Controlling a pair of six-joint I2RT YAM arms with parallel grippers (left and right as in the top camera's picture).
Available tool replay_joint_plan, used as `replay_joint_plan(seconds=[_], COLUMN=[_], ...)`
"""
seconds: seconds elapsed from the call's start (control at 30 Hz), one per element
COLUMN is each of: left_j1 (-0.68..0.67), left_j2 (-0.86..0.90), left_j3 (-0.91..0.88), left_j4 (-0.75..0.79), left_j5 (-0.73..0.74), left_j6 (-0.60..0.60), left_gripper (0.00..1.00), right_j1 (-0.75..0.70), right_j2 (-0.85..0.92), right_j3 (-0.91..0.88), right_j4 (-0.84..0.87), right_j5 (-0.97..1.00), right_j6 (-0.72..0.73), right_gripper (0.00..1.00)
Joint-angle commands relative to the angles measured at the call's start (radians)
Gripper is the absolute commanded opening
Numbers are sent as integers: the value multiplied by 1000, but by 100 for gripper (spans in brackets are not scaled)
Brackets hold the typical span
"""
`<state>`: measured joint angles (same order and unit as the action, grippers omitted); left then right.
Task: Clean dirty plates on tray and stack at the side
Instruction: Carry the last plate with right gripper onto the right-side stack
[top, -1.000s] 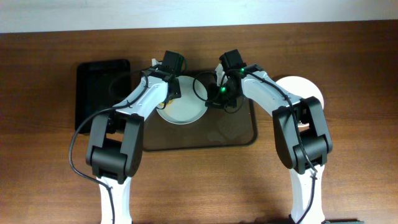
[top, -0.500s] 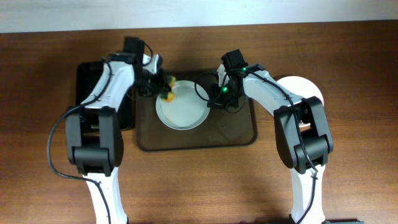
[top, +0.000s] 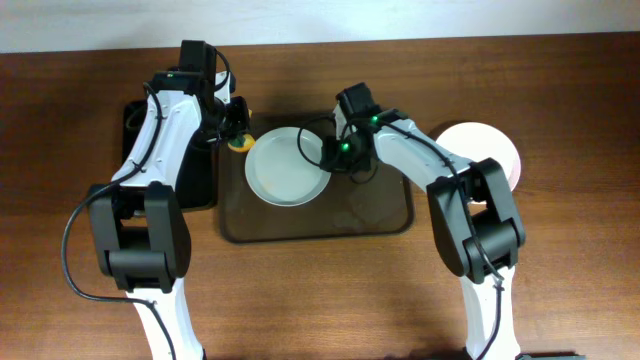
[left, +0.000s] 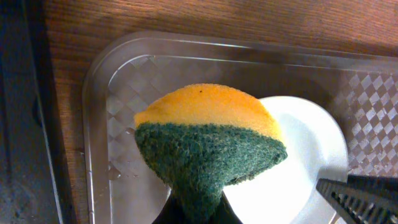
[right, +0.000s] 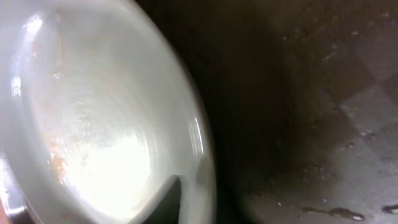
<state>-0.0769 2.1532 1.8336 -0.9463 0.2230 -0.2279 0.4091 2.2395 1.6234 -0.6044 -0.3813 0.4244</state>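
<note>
Counter (top: 560, 280): wood, everything sits in the far half.
Tray (top: 385, 215): centre, wet spots on its floor in the right wrist view. Right half bare.
Black tray (top: 198, 180): just left of it, mostly under the left arm.
Plate (top: 285, 172): the only one on the tray, at the left end, its far edge inside the tray's rim. Looks tipped in the right wrist view, can't confirm from overhead.
Side plate (top: 497, 150): on the counter right of the tray, part hidden by the right arm. Can't tell how many are stacked there.

Progress, my read: well past halfway. At least one plate is already parked at the side and one is in work. Orange smears (right: 56, 155) show on the plate's face, so it isn't clean. Left to do: carry it right, stack it.

Sponge (left: 208, 143): yellow top, green scrub face, over the tray's far-left corner just beside the plate's rim, not on the plate. Can't tell if it touches the tray.

Left arm: stretched forward over the black tray, wrist turned inward toward the tray. Left claw (top: 232, 128) is pinched on the sponge's lower end.
Right arm: elbow near the side plate, forearm angled left across the tray's far edge. Right claw (top: 338, 152) sits on the plate's right rim, one finger lying on the inner face, so it looks clamped on the rim and steadying it.
</note>
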Motion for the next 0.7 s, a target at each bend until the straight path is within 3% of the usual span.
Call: replay_joint_plan(seconds=[0.0,0.2,0.4,0.53,0.67], left_j1=[8,8,8,8,8], left_j2=[-21,-21,-21,-21,-21], left_j3=[11,11,11,11,11], left_j4=[2,1,1,1,2], left_j5=[-22,-22,-22,-23,-23], left_j6=[-6,-6,-6,-6,-6], left_gripper=[1,0,0,1,1], right_j1=[8,-6,-3,12,137], right_j2=[23,-164,-415,-462,-485], right_j3=[-4,-2,-2,-2,-2], right_j4=[-2,-73,-261,-312,-337], right_j5=[39,167,656,844,1196], right_j6=[28,-1,-32,-54,-55], right_gripper=[4,4,4,4,4])
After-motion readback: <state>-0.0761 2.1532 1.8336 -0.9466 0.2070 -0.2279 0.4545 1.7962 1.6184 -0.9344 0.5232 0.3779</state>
